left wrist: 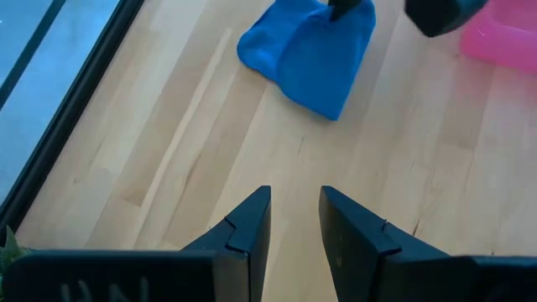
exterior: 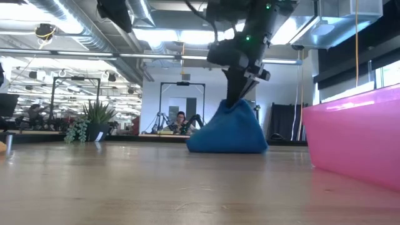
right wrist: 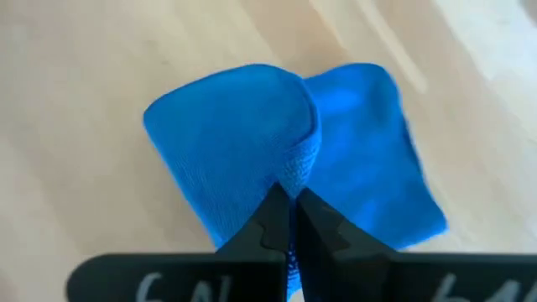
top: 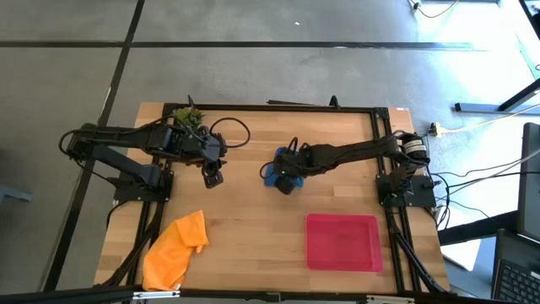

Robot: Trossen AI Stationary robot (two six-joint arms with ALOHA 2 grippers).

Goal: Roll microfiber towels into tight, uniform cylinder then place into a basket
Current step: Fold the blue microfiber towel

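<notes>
Pinching blue towel (right wrist: 252, 151) in right hand (right wrist: 289, 210).

A soft blue microfiber towel (top: 277, 175) is pinched up into a tent at mid-table. A crumpled bright orange microfiber towel (top: 175, 248) lies well apart from the shallow red rectangular basket (top: 342, 242).

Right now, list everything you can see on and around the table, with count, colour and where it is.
blue towel: one, blue, table centre, pinched up into a peak.
orange towel: one, orange, crumpled near the table's front left corner.
basket: one, red, front right.
plant: one, green, back left edge.
left gripper: one, dark, open, hovering left of the blue towel.
right gripper: one, dark, shut on the blue towel.
</notes>
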